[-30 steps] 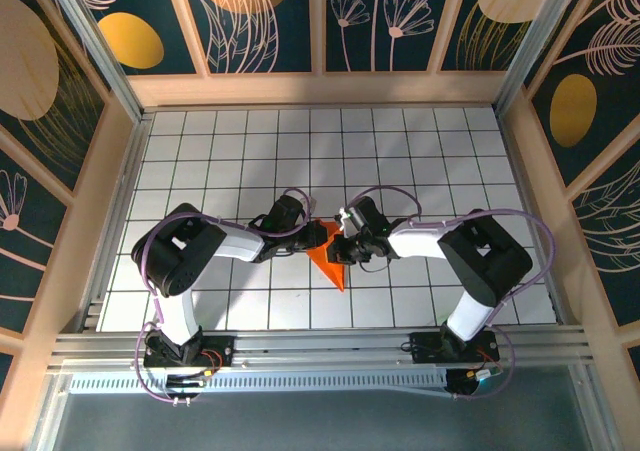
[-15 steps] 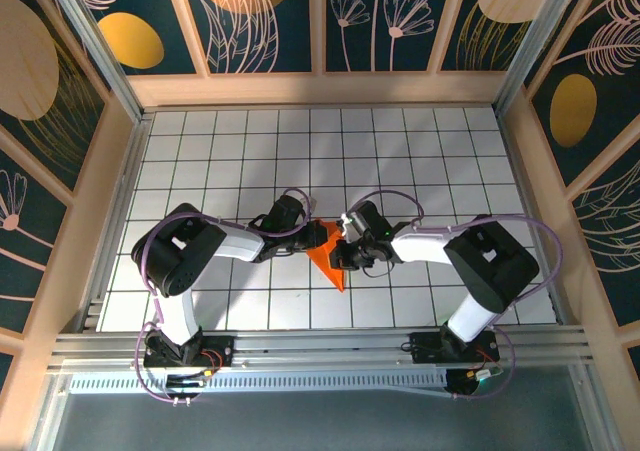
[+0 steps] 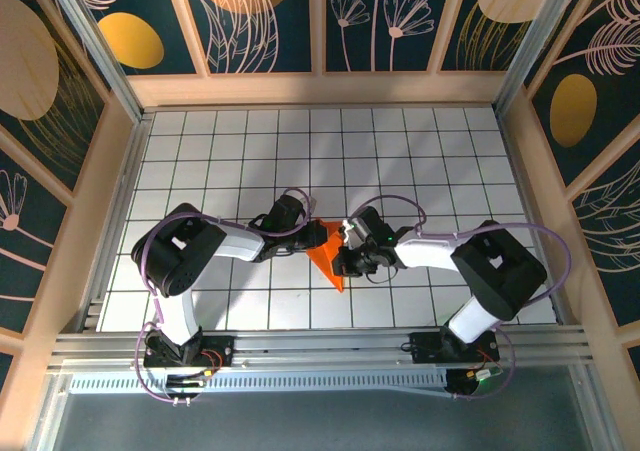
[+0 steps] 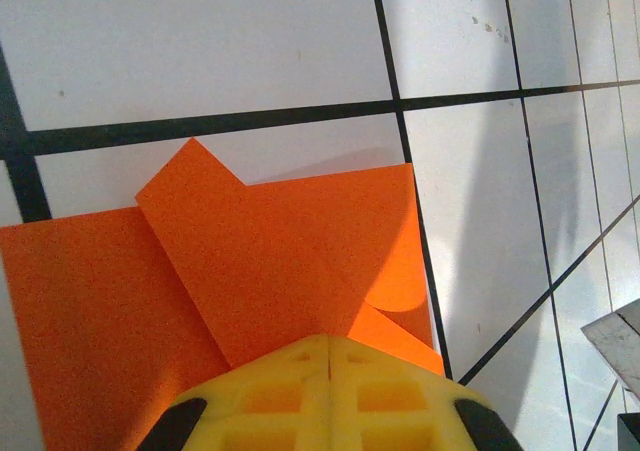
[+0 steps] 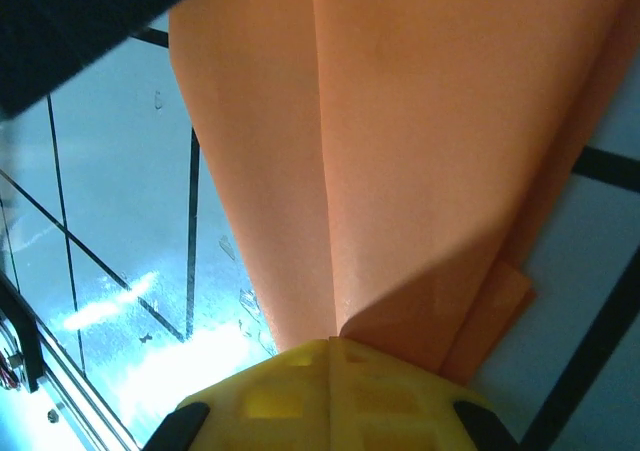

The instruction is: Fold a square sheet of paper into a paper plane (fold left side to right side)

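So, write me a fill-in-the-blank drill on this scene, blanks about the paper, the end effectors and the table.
The folded paper is ____ in colour. Seen from above, it lies ____ the left end effector and the right end effector. Both end effectors are ____. The table has white tiles with ____ lines.
Missing words: orange; between; shut; black.

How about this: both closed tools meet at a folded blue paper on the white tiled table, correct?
No: the folded paper is orange, not blue; the top external view shows it. Otherwise right: the closed left tool and right tool meet at it on the white tiled table.
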`<state>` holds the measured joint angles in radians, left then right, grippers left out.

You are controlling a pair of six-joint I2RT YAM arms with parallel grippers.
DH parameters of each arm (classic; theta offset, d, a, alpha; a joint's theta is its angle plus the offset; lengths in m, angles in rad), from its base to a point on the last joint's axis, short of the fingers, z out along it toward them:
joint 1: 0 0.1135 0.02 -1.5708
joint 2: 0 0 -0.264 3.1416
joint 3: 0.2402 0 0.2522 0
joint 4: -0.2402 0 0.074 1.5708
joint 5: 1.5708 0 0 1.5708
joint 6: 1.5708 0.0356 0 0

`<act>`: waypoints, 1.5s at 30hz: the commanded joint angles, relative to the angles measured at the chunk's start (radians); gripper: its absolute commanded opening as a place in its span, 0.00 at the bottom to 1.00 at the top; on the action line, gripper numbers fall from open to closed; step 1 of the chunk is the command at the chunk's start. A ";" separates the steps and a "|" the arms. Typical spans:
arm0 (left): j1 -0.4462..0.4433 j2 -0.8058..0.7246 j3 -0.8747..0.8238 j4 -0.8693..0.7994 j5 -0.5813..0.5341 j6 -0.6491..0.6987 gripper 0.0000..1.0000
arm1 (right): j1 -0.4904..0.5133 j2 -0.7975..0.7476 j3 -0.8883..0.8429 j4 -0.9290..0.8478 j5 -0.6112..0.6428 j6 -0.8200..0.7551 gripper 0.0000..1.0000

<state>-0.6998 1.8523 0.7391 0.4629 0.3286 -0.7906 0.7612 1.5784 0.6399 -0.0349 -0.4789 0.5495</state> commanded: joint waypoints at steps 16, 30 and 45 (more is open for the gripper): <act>0.008 0.027 -0.019 -0.163 -0.094 0.003 0.00 | 0.023 -0.061 -0.054 0.001 -0.034 0.029 0.00; 0.008 0.030 -0.018 -0.167 -0.100 0.006 0.00 | 0.025 -0.058 -0.096 -0.033 0.000 0.026 0.00; 0.009 0.013 0.004 -0.161 -0.083 -0.015 0.00 | 0.063 -0.174 -0.143 -0.151 -0.037 -0.017 0.00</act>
<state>-0.7006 1.8481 0.7506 0.4370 0.3058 -0.7979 0.8131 1.4414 0.5156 -0.0826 -0.4988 0.5564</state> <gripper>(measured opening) 0.048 0.051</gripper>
